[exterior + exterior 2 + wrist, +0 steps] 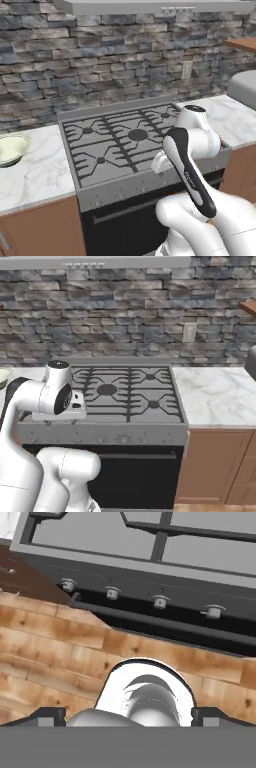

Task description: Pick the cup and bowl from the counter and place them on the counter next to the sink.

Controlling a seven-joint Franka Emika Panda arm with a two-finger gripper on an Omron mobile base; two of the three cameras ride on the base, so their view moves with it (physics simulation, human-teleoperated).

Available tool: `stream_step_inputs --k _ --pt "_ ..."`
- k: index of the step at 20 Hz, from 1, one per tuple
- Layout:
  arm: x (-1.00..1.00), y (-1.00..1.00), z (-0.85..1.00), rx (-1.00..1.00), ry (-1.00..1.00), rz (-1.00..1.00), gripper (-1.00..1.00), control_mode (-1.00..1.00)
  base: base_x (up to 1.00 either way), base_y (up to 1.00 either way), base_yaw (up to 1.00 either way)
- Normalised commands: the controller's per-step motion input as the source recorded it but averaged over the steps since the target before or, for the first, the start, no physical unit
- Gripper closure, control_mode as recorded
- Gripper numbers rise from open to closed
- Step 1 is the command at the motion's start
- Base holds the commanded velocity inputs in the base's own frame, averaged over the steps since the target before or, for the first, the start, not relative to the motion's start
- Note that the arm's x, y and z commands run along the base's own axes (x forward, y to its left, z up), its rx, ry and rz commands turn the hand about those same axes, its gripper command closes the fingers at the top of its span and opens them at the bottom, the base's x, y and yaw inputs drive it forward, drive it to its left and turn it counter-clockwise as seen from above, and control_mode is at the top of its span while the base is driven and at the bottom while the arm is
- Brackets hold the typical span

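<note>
Leftward, pale cream-green bowl (10, 149) sits upright on white marble counter (40, 172).

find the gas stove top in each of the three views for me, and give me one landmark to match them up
Left base view: the gas stove top fills the centre, between marble counter stretches, the bowl at far left.
Right base view: it lies centre-left, partly behind the white arm.
Hand view: its grates run along the top edge, knobs in a row below.
Shared landmark: the black burner grates on the grey stove top.
</note>
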Motion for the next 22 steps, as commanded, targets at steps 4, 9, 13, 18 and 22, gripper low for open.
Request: stream_step_inputs --k 4,9,13,18,22 --pt "0.0 0.0 0.0 0.0 0.0 0.0 -1.0 1.0 0.73 0.93 -0.21" --pt "0.0 0.0 0.0 0.0 0.0 0.0 -1.0 1.0 0.15 0.24 -0.04" --pt "0.0 0.0 0.0 0.0 0.0 0.0 -1.0 1.0 0.0 0.0 0.0" --pt "0.0 0.0 0.0 0.0 0.0 0.0 -1.0 1.0 0.0 0.0 0.0" --pt "0.0 0.06 -0.01 0.0 0.0 0.0 -1.0 -1.0 0.0 0.0 0.0"
